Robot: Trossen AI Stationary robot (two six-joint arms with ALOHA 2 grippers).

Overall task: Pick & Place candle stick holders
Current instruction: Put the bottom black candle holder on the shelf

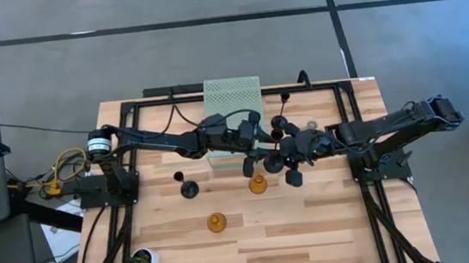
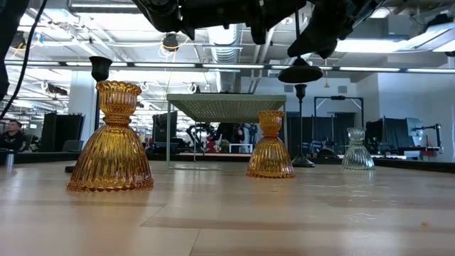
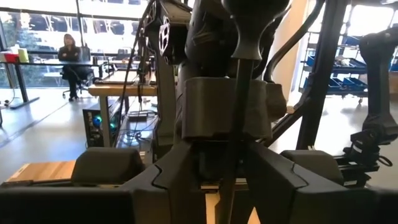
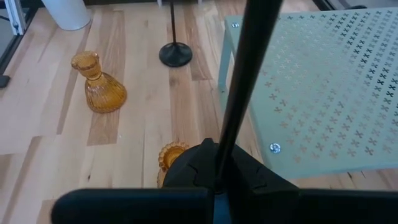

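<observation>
We see both arms stretched toward the middle of the bench, meeting just past its centre toward twelve o'clock. The left arm reaches in from nine o'clock, its gripper [image 1: 257, 138] pointing to three o'clock. The right arm comes in from three o'clock, elbow raised, its gripper [image 1: 287, 154] pointing to nine o'clock and just beside the left one. In the right wrist view the right fingers [image 4: 205, 163] are closed on a thin black stem. In the left wrist view the left fingers [image 3: 186, 168] flank a dark stem; we cannot tell whether they grip it.
</observation>
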